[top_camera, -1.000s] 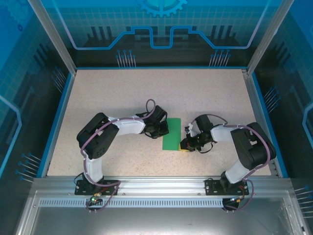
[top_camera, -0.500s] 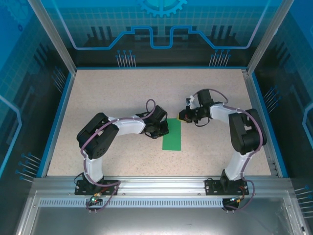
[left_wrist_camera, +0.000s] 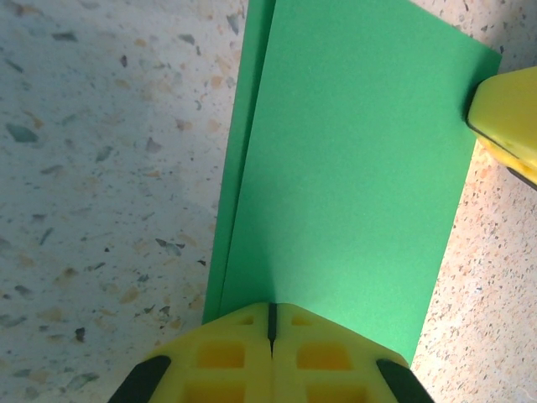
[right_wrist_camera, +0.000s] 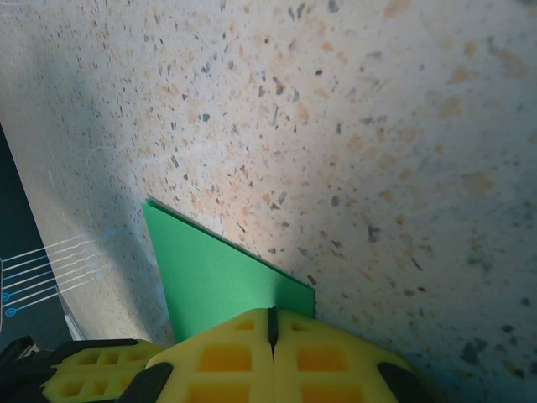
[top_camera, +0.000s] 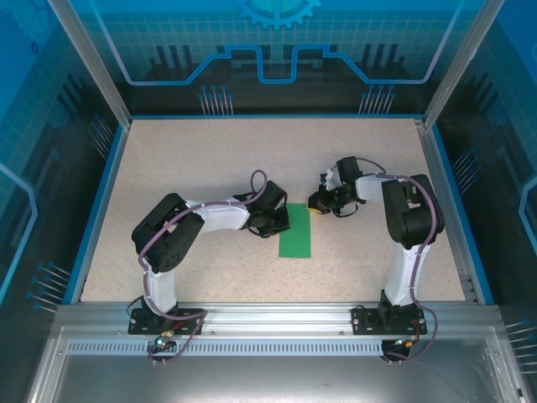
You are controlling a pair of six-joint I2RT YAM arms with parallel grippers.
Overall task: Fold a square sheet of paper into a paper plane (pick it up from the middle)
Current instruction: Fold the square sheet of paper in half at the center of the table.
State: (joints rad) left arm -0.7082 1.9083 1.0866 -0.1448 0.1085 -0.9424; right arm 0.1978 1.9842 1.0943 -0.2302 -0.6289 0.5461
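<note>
We are seeing the left gripper (top_camera: 282,220) left of centre, jaws pressed together and holding nothing, its tips resting at the left edge of the square sheet of paper (top_camera: 295,238). The sheet is lying mid-frame on the speckled table (top_camera: 201,159), folded into a narrow strip. The right gripper (top_camera: 315,204), also closed and empty, is sitting at the strip's upper right corner.

**Right wrist view: hand at paper corner**

Right hand (right_wrist_camera: 270,317) at bottom centre, its yellow fingers pressed together along a thin seam. The green square sheet of paper (right_wrist_camera: 214,281) lies flat at lower left, one corner reaching the fingertips. Speckled desk (right_wrist_camera: 377,126) above.
</note>
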